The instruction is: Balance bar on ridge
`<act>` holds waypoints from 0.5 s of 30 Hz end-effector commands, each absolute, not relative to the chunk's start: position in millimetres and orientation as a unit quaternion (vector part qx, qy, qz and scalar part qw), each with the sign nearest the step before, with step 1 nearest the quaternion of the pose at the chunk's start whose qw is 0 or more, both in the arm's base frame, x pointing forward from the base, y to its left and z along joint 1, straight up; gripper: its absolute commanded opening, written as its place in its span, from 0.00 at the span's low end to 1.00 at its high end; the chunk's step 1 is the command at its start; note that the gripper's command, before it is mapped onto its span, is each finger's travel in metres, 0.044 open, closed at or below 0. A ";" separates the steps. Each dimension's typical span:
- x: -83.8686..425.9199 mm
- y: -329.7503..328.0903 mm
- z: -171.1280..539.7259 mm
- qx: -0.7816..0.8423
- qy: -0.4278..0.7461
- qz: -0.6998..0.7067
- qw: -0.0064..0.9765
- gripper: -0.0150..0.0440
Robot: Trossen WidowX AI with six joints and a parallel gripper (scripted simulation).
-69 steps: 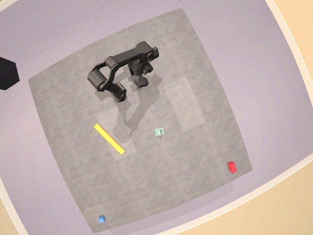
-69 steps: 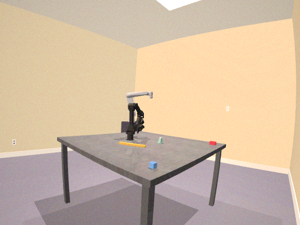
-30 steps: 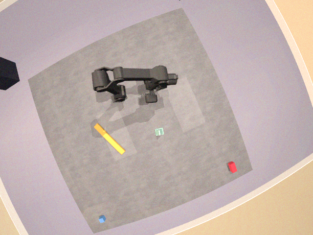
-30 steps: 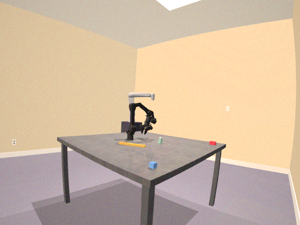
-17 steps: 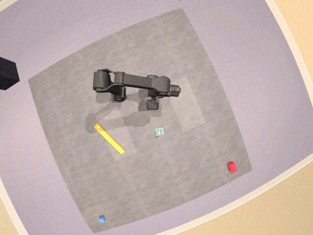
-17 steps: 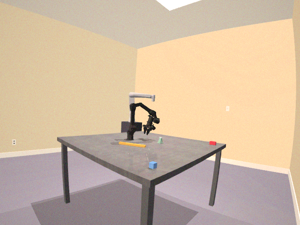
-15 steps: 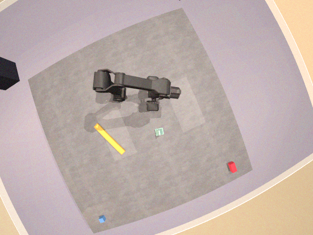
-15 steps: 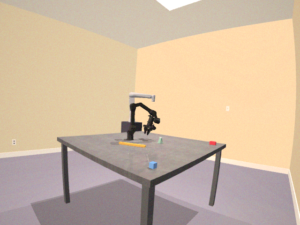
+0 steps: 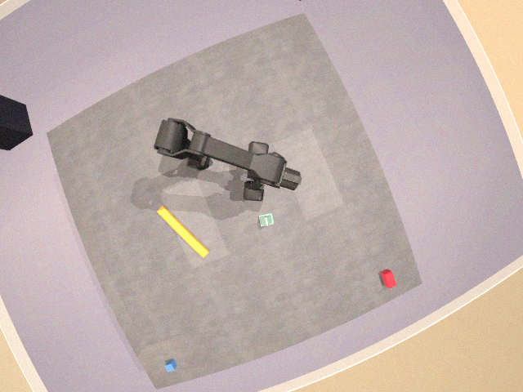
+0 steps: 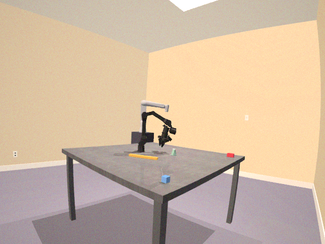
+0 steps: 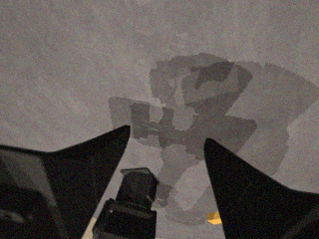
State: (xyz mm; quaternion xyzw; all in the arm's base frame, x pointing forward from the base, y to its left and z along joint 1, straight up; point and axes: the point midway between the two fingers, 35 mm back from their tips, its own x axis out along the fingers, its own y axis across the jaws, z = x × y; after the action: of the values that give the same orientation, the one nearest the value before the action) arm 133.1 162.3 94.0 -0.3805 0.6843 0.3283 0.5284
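Observation:
The yellow-orange bar lies flat on the table; a small piece of the bar shows at the bottom of the wrist view. The small pale green ridge stands on the table to the right of the bar, with nothing resting on it. My gripper is open and empty, pointing down above the table, behind the ridge and well away from the bar. In the top view its fingertips are hidden under the arm.
A red block lies near the right corner of the table. A blue cube sits near the front corner. A light grey arm on a dark pedestal stands behind the table.

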 end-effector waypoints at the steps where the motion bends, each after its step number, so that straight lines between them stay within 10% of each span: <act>1: 146.3 156.2 94.6 -0.368 0.686 0.322 0.538 0.79; 15: 182.7 131.5 96.9 -0.309 0.695 0.299 0.577 0.79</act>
State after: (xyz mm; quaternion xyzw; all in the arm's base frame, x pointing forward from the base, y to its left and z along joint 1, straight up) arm 174.3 136.8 96.1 -0.3189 0.6962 0.2989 0.5694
